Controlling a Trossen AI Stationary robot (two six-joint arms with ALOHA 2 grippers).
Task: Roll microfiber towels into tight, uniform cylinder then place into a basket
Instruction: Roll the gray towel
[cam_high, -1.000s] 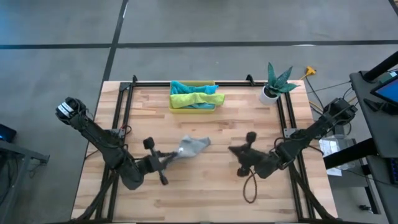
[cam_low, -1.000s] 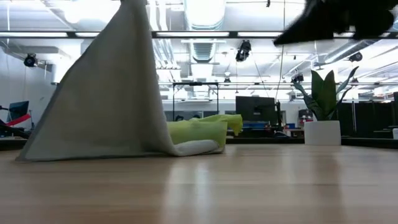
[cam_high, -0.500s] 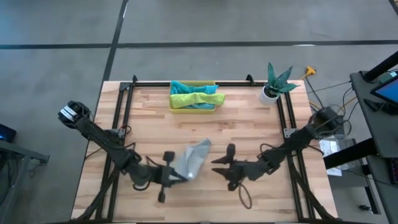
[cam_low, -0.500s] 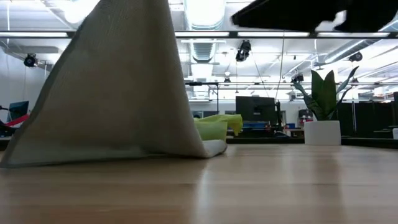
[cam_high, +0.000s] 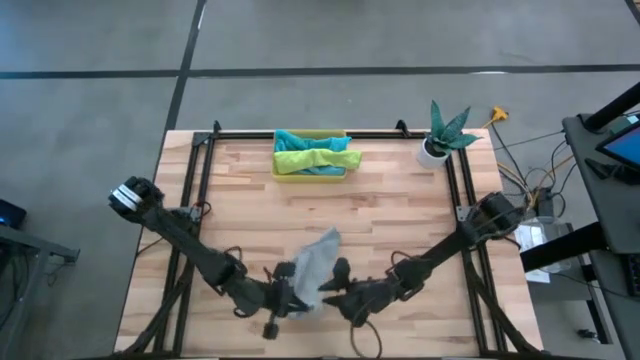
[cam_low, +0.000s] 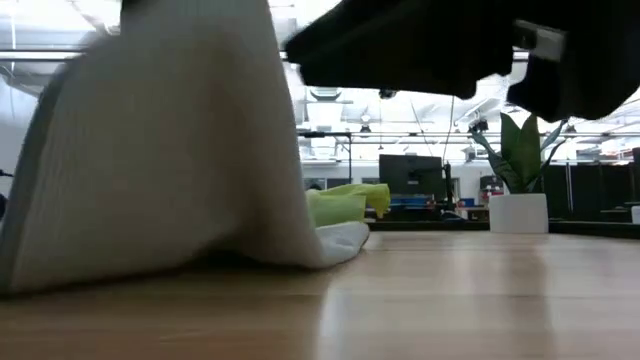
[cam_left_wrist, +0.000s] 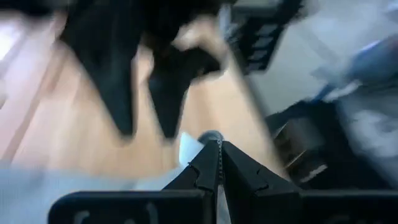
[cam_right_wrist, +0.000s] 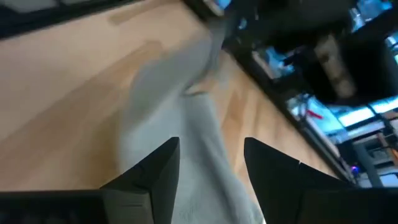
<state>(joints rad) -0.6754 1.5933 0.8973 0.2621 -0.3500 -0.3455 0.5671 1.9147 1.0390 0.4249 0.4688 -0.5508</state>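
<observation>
Draping in a loose tent, grey towel (cam_high: 316, 262) looks unrolled, seemingly pinched by left end effector (cam_high: 296, 292)

We see a grey concrete floor (cam_high: 90, 90) crossed by dark seams around the wooden table (cam_high: 250, 210), and beyond it an open room with bright ceiling lights (cam_low: 330, 20), exposed ducts (cam_low: 325, 80) and dark monitors (cam_low: 410, 175); a potted plant (cam_low: 520, 190) stands on the table.
</observation>
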